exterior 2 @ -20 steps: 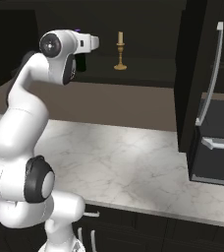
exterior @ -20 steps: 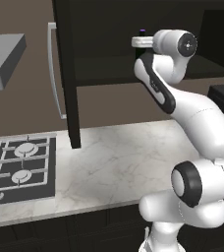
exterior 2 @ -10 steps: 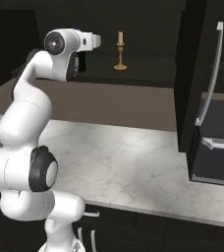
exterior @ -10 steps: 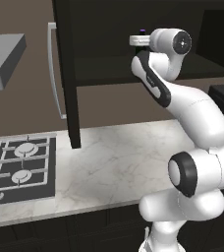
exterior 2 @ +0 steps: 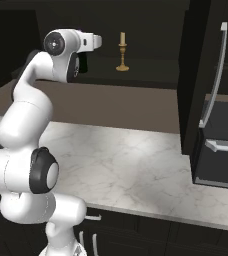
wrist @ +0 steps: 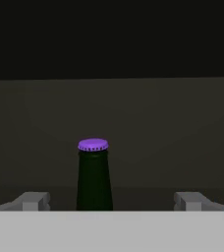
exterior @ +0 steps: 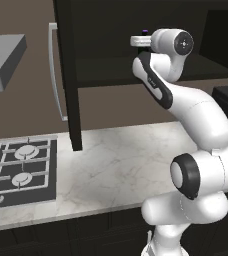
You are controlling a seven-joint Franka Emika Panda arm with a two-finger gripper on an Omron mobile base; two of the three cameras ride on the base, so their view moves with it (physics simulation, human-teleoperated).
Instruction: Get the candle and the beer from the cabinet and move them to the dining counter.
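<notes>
Between the wide-spread gripper [wrist: 111, 201] fingertips stands the beer [wrist: 94, 177], smooth dark glass, narrow-necked, ridged purple cap.

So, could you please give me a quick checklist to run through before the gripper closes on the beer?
1. Cabinet door open: ok.
2. Gripper open: ok, fingers spread wide.
3. Beer between the fingers: ok sideways, neck slightly off centre.
4. Fingers far enough forward around the neck: cannot tell.
5. Beer upright, cap on: ok.
6. Candle clear of the grasp: ok, it stands apart on the shelf.
</notes>
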